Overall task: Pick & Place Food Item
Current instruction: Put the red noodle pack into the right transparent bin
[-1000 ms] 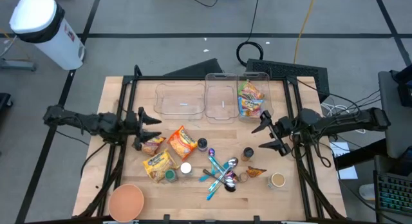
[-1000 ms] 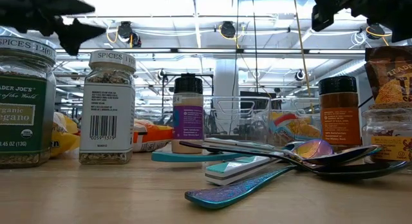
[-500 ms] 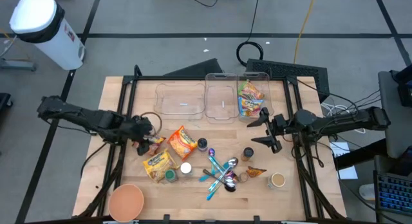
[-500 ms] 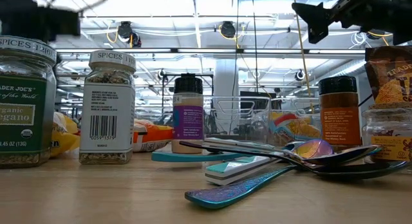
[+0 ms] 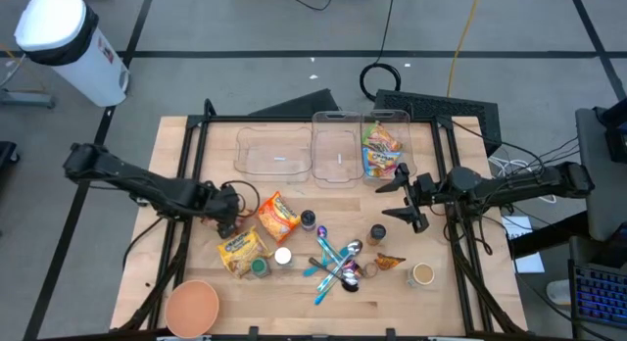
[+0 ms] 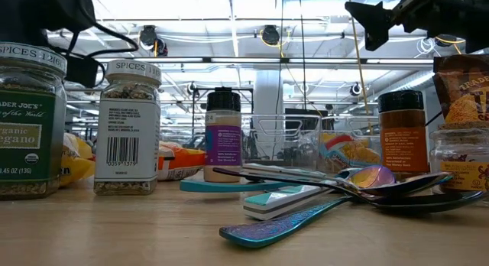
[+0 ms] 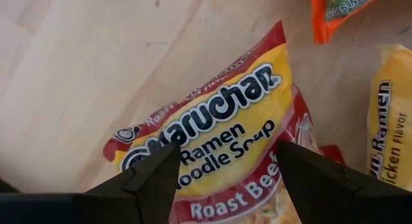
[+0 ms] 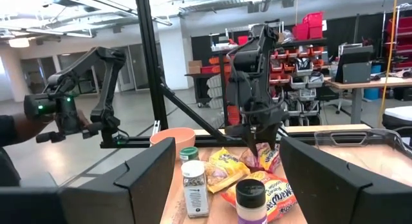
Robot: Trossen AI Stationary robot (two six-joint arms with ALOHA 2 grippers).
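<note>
Red-and-yellow Maruchan roast beef ramen packet point(image 7: 219, 153): flat on the pale wooden tabletop point(image 5: 186, 160), at 9 o'clock of the orange snack bag point(image 5: 278, 216). Left pincer point(image 5: 227, 220): pointed down directly above this packet, fingers spread to either side. Right pincer point(image 5: 399, 198): raised at 3 o'clock of the tabletop, fingers spread, holding nothing.

Ramen packet point(image 7: 219, 147) lower end behind left tool's point(image 7: 225, 176) fingers.
</note>
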